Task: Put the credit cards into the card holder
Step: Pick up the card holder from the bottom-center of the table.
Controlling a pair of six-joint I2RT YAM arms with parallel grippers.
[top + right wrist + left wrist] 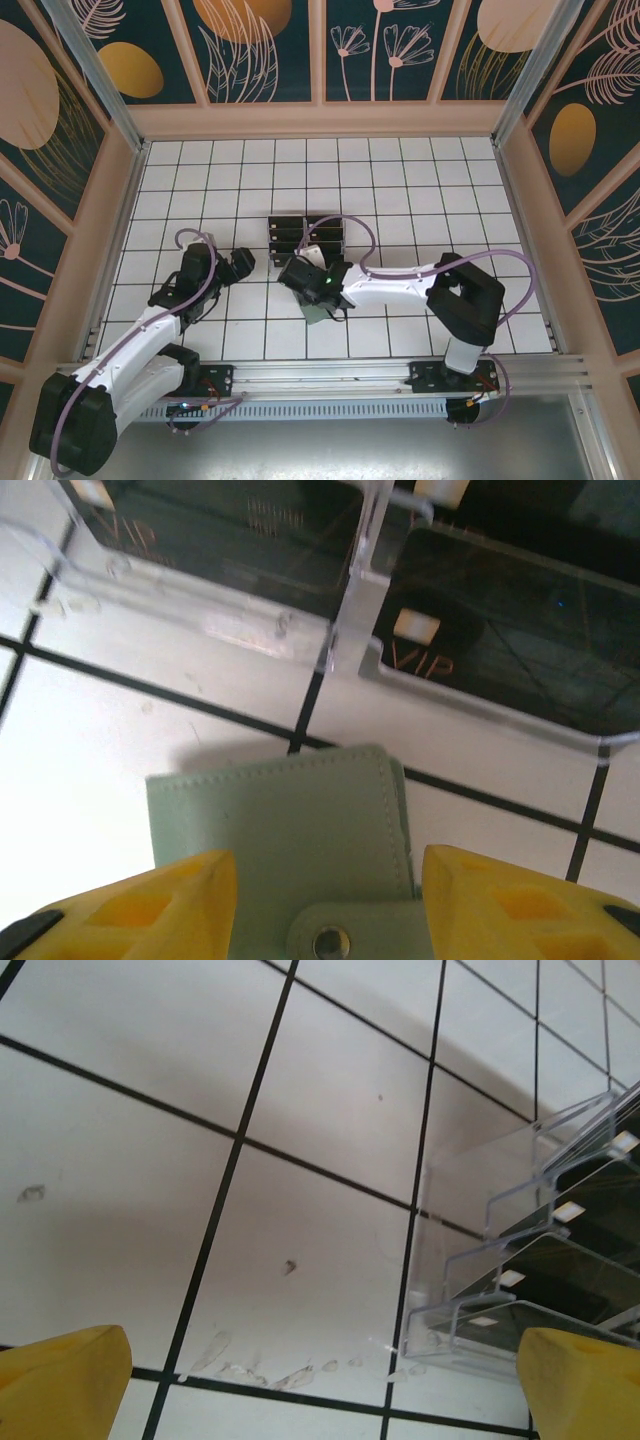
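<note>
While the left gripper (320, 1400) hangs over bare tiles with its 2 yellow fingertips (62, 1385) spread wide and nothing between them, the right gripper (330, 912) sits low over the sage-green wallet (280, 810). The wallet lies closed and flat on the white gridded table (400, 190), its stitched edge towards the rack and its snap tab (345, 940) with a metal stud between the right gripper's fingers. Those fingers stand apart, 1 on each side of the wallet; the left one overlaps the wallet's near corner, the right one is just beside its edge. Whether they press on it cannot be told.

Just beyond the wallet, across 1 black grid line, stands the clear acrylic rack (355, 600). It has 2 columns of stepped slots, and the dark credit cards (500, 620) lie in them, 2 of them showing gold "VIP" lettering and a pale chip in the right wrist view. No card is in the wallet or in either gripper.

From above, the right arm reaches leftward from its base to the middle of the table, the wallet peeking out beneath it just in front of the rack. The left gripper is near the rack's left side, apart from it; its wrist view shows the rack's tiers at the right edge.
</note>
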